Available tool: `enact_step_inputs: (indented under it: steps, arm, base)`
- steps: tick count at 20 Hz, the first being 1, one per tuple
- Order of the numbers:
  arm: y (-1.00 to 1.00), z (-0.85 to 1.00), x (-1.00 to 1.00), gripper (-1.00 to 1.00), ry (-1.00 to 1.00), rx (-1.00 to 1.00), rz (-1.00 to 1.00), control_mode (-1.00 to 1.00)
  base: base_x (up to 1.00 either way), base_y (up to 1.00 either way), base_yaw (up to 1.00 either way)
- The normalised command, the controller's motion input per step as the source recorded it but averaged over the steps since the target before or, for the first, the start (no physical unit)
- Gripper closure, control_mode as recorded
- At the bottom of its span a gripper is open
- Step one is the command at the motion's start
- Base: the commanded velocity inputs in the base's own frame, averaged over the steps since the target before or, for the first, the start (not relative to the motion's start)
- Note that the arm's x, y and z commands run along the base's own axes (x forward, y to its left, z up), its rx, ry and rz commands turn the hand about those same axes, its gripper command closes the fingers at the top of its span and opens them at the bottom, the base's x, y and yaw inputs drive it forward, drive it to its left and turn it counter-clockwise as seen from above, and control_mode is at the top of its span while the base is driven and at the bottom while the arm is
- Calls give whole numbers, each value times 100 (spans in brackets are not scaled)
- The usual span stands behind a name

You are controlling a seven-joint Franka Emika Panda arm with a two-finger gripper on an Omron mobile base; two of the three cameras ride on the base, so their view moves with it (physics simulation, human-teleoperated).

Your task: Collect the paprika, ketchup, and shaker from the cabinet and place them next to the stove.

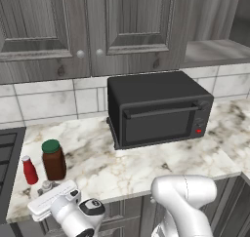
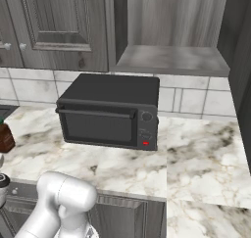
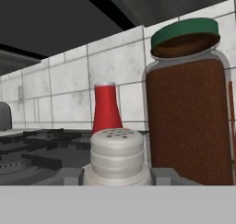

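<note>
Shaker (image 3: pixel 117 155) sits right up against the hand camera, its perforated white top between the two dark tips of the hand (image 3: pixel 117 176), which are narrowly set on either side of its base — it looks like a grip on the shaker, though actual contact at the tips is hard to see. Behind it stands the ketchup (image 3: pixel 106 109), and just to the side the paprika (image 3: pixel 189 103) with its green lid, both on the marble desk (image 1: pixel 146 167) in front of the tiled wall.

From the left base view the hand (image 1: pixel 48 191) is low at the desk's front edge, by the stove (image 1: pixel 7 158); the shaker (image 1: pixel 47 185) peeks out just above it, with the ketchup (image 1: pixel 30 170) and paprika (image 1: pixel 53 159) standing close behind. The toaster oven (image 1: pixel 158 109) is well apart to the other side, and the cabinet (image 2: pixel 171 56) shelf above it looks bare.

By my reading this is the last step: two items are already set beside the stove and the shaker is at its spot, resting on or just above the desk. The next move calls for spreading the fingers cleanly and drawing the hand back and up — straight away from the shaker, since the ketchup and paprika stand close enough to be knocked over by a sideways swing
</note>
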Motion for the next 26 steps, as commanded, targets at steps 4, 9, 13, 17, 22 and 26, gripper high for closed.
enact_step_inputs:
  steps: [4, 9, 13, 17, 22, 26]
  arm:
    - [0, -17, 8, -100, 0, 0, -1, -100]
    - [0, -8, 0, -100, 0, 0, -2, -100]
    - [0, 1, -17, -100, 0, 0, -5, -100]
    - [-1, 22, -41, -100, -2, 0, -6, -100]
    - [0, 33, -59, -100, -4, 1, -6, -100]
    - [-1, 50, -49, -100, -6, 2, -7, -100]
  base:
    - [0, 0, 0]
    - [0, 0, 0]
    - [0, 0, 0]
    - [0, 0, 0]
    - [0, 0, 0]
    - [0, 0, 0]
